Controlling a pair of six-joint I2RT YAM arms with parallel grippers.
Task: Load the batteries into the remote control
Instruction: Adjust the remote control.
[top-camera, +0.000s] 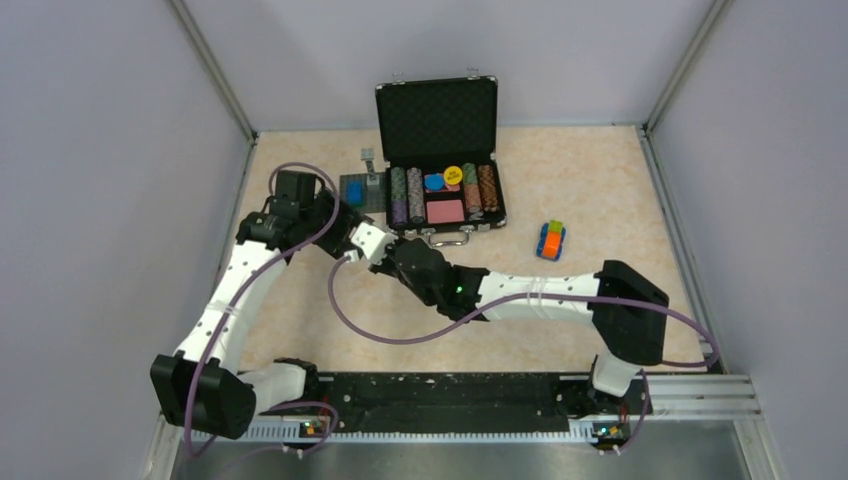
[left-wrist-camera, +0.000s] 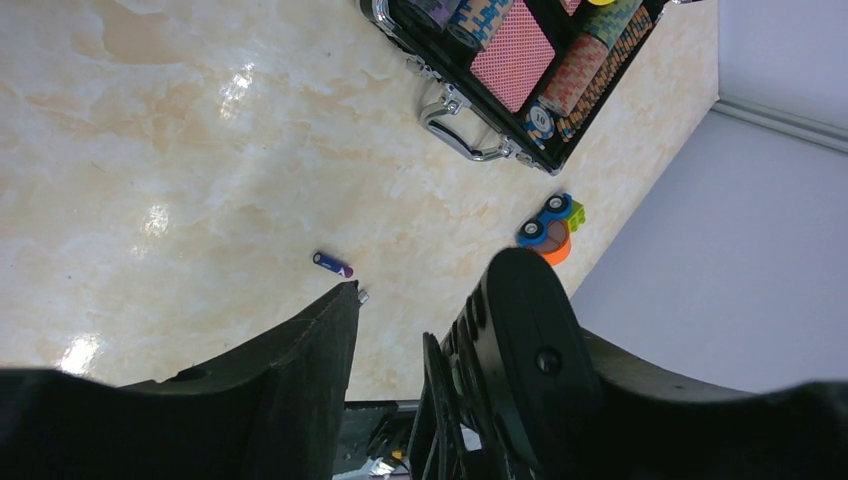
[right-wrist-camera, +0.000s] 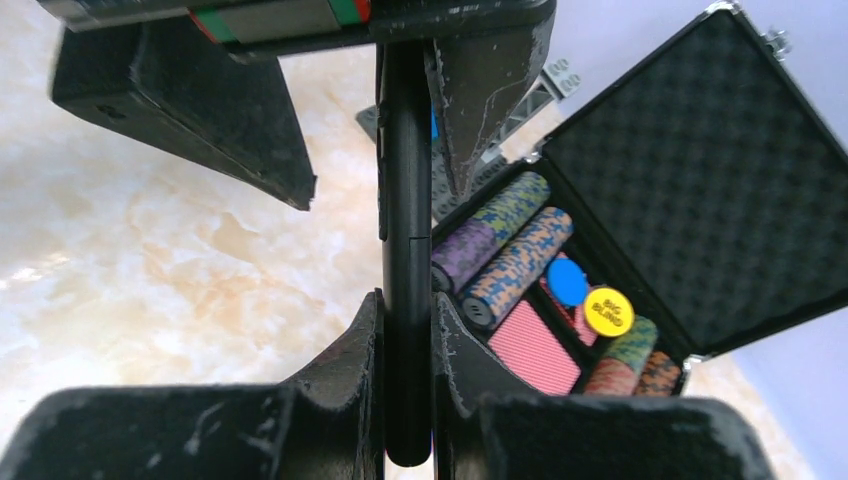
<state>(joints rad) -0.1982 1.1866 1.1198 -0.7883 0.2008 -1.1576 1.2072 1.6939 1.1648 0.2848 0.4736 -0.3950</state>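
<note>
My right gripper is shut on the remote control, a slim black bar seen edge-on and held up off the table. My left gripper is open around the remote's other end. The remote's back lies against one finger and the other finger stands apart. In the top view the two grippers meet left of centre, left and right. One purplish battery lies on the table below. A small metallic tip peeks out beside my left fingertip. The second battery is not clearly seen.
An open black case of poker chips stands at the back, its handle toward the arms. A small toy car sits to the right. A grey brick plate with a blue piece lies left of the case.
</note>
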